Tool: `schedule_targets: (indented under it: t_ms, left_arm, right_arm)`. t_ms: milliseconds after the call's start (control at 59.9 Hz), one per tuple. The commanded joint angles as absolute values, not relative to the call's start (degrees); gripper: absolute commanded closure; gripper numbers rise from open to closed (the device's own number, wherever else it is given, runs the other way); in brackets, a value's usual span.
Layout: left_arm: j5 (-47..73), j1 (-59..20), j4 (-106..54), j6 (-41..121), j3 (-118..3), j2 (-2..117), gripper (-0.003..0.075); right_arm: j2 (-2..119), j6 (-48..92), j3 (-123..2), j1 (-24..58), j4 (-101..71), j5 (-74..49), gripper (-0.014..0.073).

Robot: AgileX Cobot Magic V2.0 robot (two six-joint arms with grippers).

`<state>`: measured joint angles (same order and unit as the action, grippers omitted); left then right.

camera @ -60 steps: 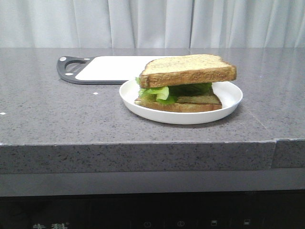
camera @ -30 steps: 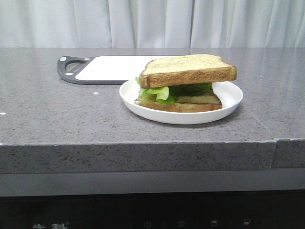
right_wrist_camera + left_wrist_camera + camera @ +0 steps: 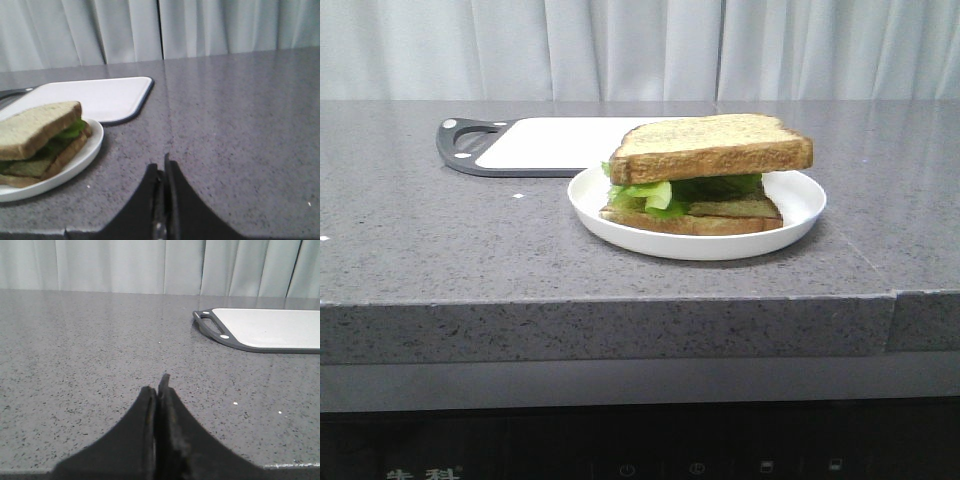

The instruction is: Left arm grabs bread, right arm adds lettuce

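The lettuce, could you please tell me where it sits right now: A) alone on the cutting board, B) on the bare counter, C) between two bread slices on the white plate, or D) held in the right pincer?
C: the lettuce shows green beneath the bread, above a thinner slice, on the white plate.

White characters, ending in 科, on the black panel at the bottom left.

The bread (image 3: 712,146) covered most of the lettuce (image 3: 650,193), leaving only a green fringe showing beneath it. The cutting board (image 3: 545,145) ran partly out of sight behind the bread. In the right wrist view, the plate (image 3: 75,162) beneath the bread was cut off by the frame's edge.
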<state>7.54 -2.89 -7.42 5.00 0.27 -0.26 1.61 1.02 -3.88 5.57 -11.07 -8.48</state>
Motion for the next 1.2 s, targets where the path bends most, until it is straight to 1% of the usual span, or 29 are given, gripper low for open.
schedule_targets:
  t_ms: [0, 67, 317, 1186]
  left_arm:
    - [2.34, -2.84, -7.94, 4.39, 0.48, -1.29, 0.0741]
    - [2.34, -2.84, -7.94, 4.39, 0.48, -1.29, 0.0741]
    - [2.34, -2.84, -7.94, 4.39, 0.48, -1.29, 0.0741]
    - [2.34, -2.84, -7.94, 4.39, 0.48, -1.29, 0.0741]
  right_arm:
    - [-0.6, 0.42, -1.22, 4.62, -10.01, -3.1, 0.0654]
    - [-1.84, 0.42, 1.56, 4.62, -10.01, -2.05, 0.0654]
    - [-1.77, 0.49, 1.43, 4.62, -9.53, -4.5, 0.0654]
    - [-1.77, 0.49, 1.43, 4.62, -9.53, -4.5, 0.0654]
